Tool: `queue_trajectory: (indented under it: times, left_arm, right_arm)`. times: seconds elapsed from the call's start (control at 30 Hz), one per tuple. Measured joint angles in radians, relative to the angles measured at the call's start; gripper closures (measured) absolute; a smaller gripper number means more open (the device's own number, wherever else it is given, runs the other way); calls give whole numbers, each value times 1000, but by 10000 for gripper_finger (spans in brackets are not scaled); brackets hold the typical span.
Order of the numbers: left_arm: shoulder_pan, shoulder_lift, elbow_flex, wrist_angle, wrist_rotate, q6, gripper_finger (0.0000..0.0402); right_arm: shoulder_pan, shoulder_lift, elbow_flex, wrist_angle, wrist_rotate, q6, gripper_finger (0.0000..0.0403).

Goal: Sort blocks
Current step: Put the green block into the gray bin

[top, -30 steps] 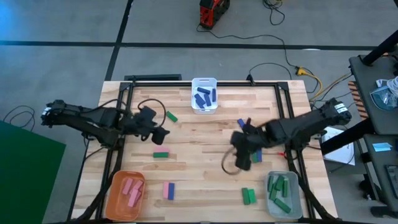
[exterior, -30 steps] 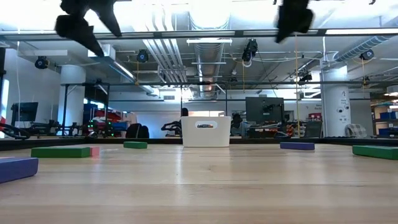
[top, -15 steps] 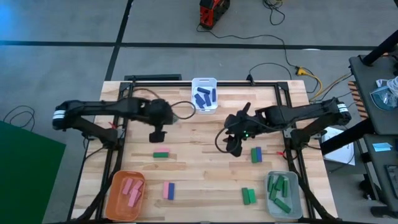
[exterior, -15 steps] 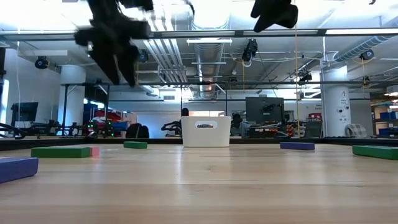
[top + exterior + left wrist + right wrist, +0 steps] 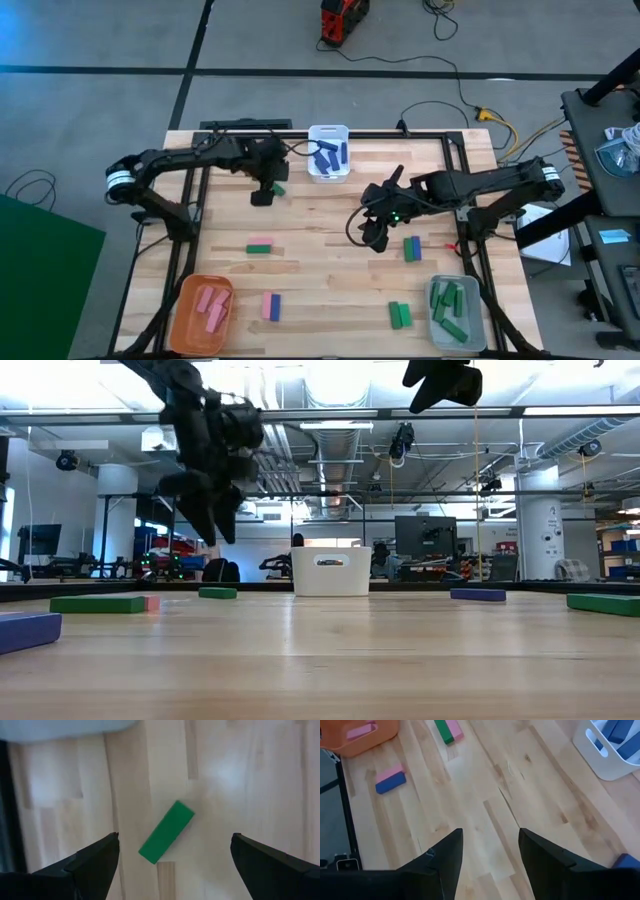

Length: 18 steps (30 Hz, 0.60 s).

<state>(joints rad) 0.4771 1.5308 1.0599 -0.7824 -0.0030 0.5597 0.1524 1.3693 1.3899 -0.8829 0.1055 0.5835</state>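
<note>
Green block (image 5: 277, 187) flat on table, angled, just left of white bin. Blue blocks (image 5: 329, 157) piled in white bin; pink blocks (image 5: 211, 305) in orange bin; green blocks (image 5: 450, 308) in grey bin. Others scattered flat: green-pink pair (image 5: 259, 248), pink-blue pair (image 5: 270, 306), green pair (image 5: 399, 315), green-blue pair (image 5: 411, 248).

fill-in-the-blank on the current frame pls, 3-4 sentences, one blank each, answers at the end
1. The left tool hangs open over a single ____ block lying flat on the table.
2. The white bin holds only ____ blocks.
3. The pink blocks already sorted lie in the ____ bin.
4. The right tool is open and holds ____.

Missing words: green; blue; orange; nothing
</note>
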Motion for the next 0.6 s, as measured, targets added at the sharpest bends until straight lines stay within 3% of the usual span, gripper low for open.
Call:
queue_trajectory:
  times: [0.6]
  left_arm:
    - [49,233,0,34,23,78,50]
  right_arm:
    - [0,1,-2,2,1,25,220]
